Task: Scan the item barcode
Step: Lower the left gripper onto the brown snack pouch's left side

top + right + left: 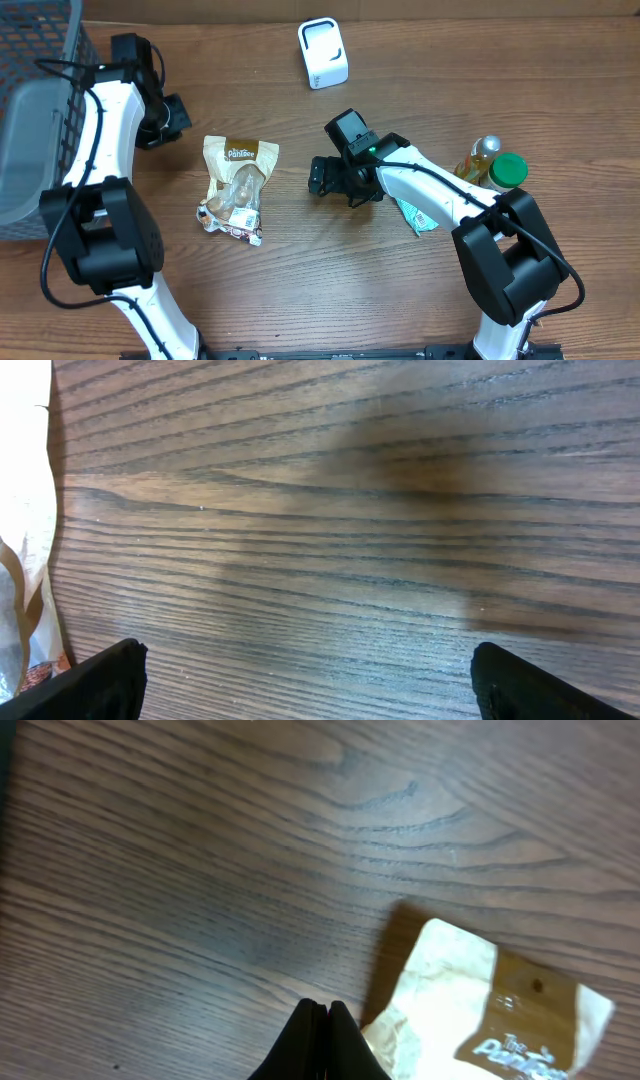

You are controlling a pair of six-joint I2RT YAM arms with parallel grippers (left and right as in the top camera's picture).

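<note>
Closest to the lens in the left wrist view, our left gripper [322, 1010] shows its two black fingers [308, 1045] pressed flat together with nothing between them: clenched on air. It hangs at about 10 o'clock from the snack bag [238, 185], near it but apart. We judge the closed tips are either meant to nudge the bag or are simply parked ahead of a proper approach (we cannot say which). The left arm reaches far from its base at 7 o'clock, its forearm running up the left side of the table [300, 290] beside the grey basket [40, 70], its wrist bent in toward the middle.

Our right gripper [318, 178] is released, jaws wide and empty. It points nearly straight down at bare table near the bag's right edge, and the pale edge of the bag shows at the far left of its wrist view. Its arm sweeps in from 5 o'clock, passing over a green packet [415, 212]. To us that pose reads as waiting beside the bag.

The bag lies flat, printed face up, at 9 o'clock from the table's centre and well apart from the white scanner [323, 53] at 12 o'clock. It is not yet lifted, so by our reckoning the scan has hardly begun.
</note>
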